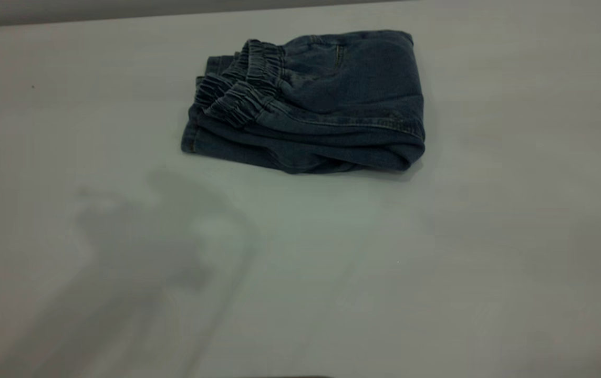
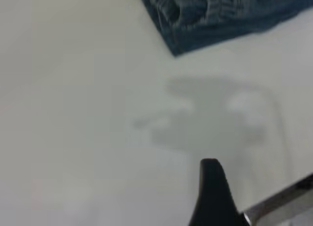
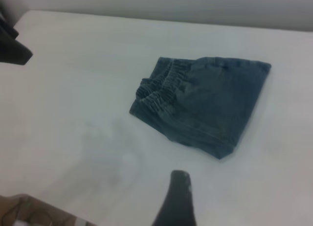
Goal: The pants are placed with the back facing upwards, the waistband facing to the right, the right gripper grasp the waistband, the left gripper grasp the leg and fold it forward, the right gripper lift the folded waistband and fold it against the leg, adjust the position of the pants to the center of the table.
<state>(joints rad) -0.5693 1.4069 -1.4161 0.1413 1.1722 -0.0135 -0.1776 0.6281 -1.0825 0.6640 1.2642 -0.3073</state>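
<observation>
The folded pants point(image 1: 308, 102) lie untouched toward the far middle of the bench point(image 1: 463, 236); whether either tool is apart, I cannot tell.

One folded pair of pants point(image 1: 327, 105) lies on one table point(image 1: 489, 236).

- The left gripper point(image 2: 215, 194) shows in its own wrist view as one black finger, matte, broad at the base and narrowing to a rounded tip.
- Beside that finger's base runs a slanted strip of pale grey metal with a dark edge.
- The right gripper point(image 3: 177, 199) shows one dark finger in the right wrist view, tapering to a blunt, rounded tip with a slightly speckled, worn-looking surface.
</observation>
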